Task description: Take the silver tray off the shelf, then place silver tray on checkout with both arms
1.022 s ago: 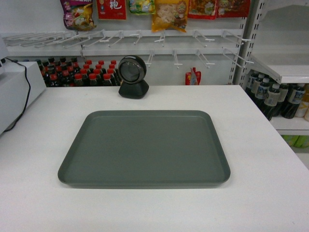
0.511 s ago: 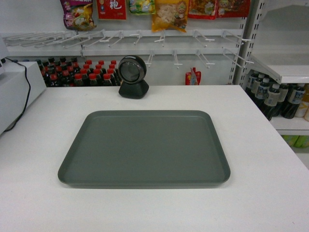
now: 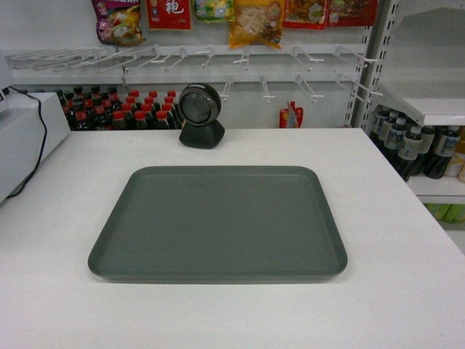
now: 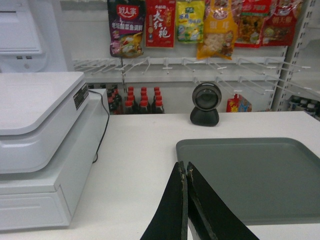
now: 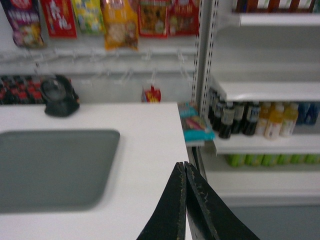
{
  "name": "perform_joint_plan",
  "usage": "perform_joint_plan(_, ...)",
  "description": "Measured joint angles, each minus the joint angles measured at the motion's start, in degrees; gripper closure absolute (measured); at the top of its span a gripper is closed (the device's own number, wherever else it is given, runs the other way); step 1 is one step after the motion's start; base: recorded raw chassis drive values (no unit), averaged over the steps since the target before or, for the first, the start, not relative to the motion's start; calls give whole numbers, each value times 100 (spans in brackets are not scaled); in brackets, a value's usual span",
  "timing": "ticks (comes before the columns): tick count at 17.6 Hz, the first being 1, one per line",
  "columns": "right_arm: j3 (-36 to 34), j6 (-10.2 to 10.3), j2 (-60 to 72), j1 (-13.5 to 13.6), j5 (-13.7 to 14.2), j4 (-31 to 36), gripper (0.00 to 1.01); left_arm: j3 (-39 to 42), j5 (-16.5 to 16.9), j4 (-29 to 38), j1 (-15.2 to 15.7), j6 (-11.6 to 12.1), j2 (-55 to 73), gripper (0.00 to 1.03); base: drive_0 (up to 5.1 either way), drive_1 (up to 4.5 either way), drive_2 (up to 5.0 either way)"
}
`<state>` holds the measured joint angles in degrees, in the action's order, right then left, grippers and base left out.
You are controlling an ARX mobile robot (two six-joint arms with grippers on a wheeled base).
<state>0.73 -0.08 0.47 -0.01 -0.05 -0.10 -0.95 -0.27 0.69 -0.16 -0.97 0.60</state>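
The silver tray point(image 3: 218, 222), flat and grey-green, lies in the middle of the white checkout point(image 3: 65, 298). No arm shows in the head view. In the left wrist view my left gripper point(image 4: 184, 166) is shut and empty, raised near the silver tray's point(image 4: 255, 175) front-left corner and clear of it. In the right wrist view my right gripper point(image 5: 185, 165) is shut with nothing in it, over the checkout's point(image 5: 145, 150) right edge, well right of the silver tray point(image 5: 50, 165). White shelf boards point(image 5: 265, 90) stand to the right.
A black scanner point(image 3: 200, 115) stands at the checkout's back edge. A white register machine point(image 4: 40, 145) with a black cable sits on the left. Red-capped bottles point(image 3: 120, 109) and hanging snack bags point(image 3: 254, 22) line the back wall. Dark bottles point(image 3: 410, 149) stand on one of the right shelves.
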Motion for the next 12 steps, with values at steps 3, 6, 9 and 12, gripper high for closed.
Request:
perform_joint_plan(3, 0, 4, -24, -2, 2, -17, 99, 31, 24, -114, 11, 0, -2, 102, 0, 0, 0)
perform_joint_plan(6, 0, 2, -24, 0, 2, -17, 97, 31, 28, -98, 11, -2, -2, 99, 0, 0, 0)
perform_joint_plan(9, 0, 4, -24, 0, 2, -15, 63, 31, 28, -96, 11, 0, -2, 65, 0, 0, 0)
perform_joint_plan(12, 0, 4, -24, 0, 2, -15, 28, 31, 28, -96, 11, -2, -2, 30, 0, 0, 0)
